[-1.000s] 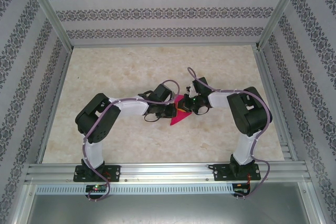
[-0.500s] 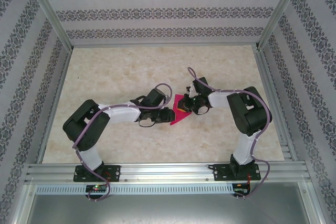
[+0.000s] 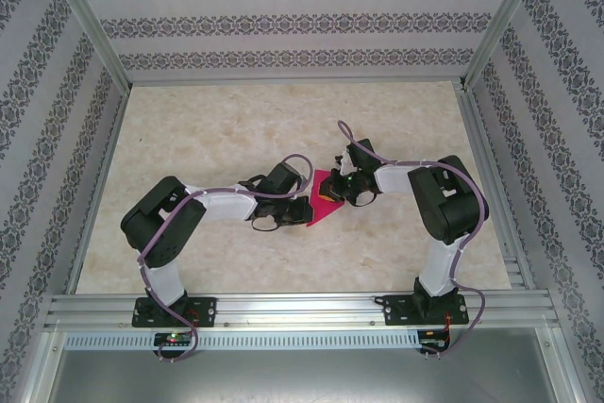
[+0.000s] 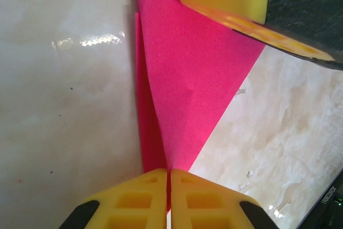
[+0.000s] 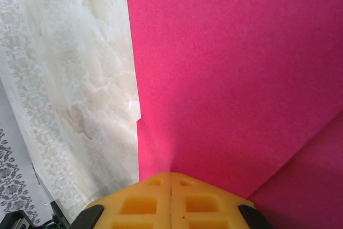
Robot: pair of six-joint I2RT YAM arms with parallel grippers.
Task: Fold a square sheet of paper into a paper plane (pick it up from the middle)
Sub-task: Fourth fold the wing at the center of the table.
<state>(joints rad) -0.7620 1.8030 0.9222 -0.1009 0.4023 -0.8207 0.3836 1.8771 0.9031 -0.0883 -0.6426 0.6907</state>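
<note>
The thin magenta-pink sheet of paper [image 3: 322,203], already partly folded into overlapping flaps, sat at the middle of the beige marble-patterned tabletop [image 3: 198,129], directly between the two arms.

The left gripper [image 4: 170,186] reached the sheet from the left. Its yellow fingers [image 4: 134,202] were pressed flat together, with the narrow tapering end of the paper pinched between them. From that pinch a crease ran away along the sheet toward the other arm's yellow finger at the far end.

The right gripper [image 5: 170,186] came in from the right. Its yellow pads [image 5: 209,199] were likewise clamped together on the paper's edge, beside a diagonal fold line running off to the right.

The two opposed grips most likely served one purpose: one end was anchored while the other end set or sharpened the crease, so that the light paper could not slide on the smooth surface. Whether the sheet rested fully on the tabletop or was raised slightly could not be determined.

The fold was judged to be in progress. No finished nose and wings were visible.
</note>
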